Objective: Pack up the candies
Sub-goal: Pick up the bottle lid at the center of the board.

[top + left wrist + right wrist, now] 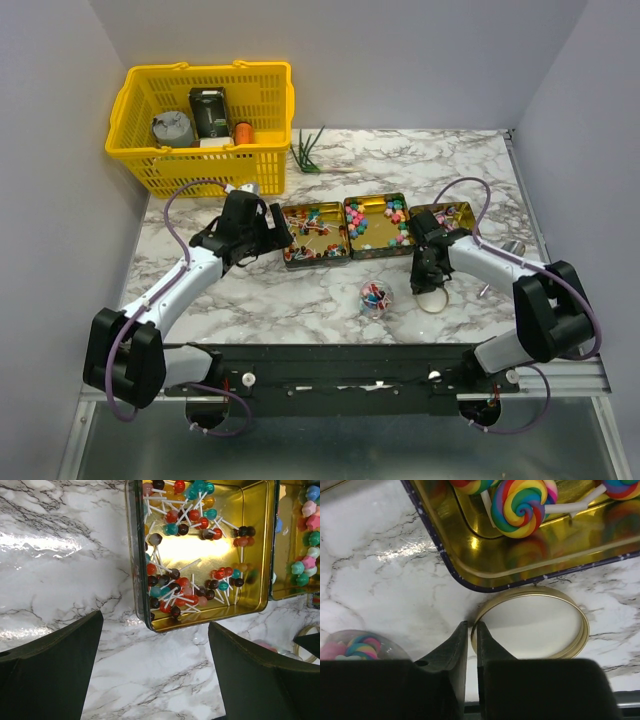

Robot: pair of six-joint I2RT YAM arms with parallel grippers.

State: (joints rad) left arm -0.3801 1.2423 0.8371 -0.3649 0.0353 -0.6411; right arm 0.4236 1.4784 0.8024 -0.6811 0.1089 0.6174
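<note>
Gold lid (583, 627) lay on the marble surface (330, 290), its left rim pinched in the right claw (472, 626); capping the clear jar (376, 297) just left seemed the step, calling for a lift and level placement; the left claw (155, 622) gaped empty; candies (194, 515) lay in the left tin (200, 550), the middle tin (347, 228) and the right tin (520, 555), some in the jar.
</note>
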